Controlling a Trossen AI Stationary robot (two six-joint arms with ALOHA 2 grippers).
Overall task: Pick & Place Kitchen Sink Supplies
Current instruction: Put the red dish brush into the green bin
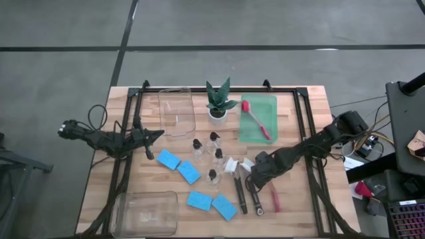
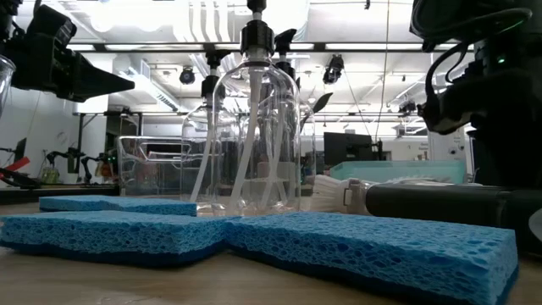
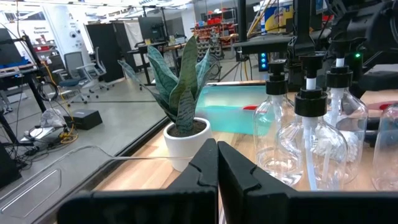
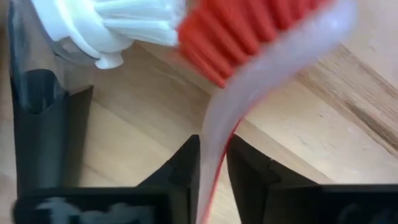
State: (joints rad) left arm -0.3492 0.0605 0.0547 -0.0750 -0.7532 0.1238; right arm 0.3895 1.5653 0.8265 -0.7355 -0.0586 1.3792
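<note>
Wooden table [image 1: 312, 199], no readable writing, right gripper [image 4: 213, 163] jaws pinching red brush [image 4: 249, 43], left gripper [image 3: 217, 163] closed.

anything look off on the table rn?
Nothing spilled or damaged. Only oddity: the red brush sits skewed between the right gripper fingers, handle angled across them rather than in line. The bottles stand upright.

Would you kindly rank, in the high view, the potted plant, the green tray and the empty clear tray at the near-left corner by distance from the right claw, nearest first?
From the right claw, shut on a red-bristled dish brush:
1. Green plastic tray, straight beyond it at the back.
2. Green potted plant in a white pot, back centre, left of that tray.
3. Empty clear plastic tray, near-left corner.
</note>
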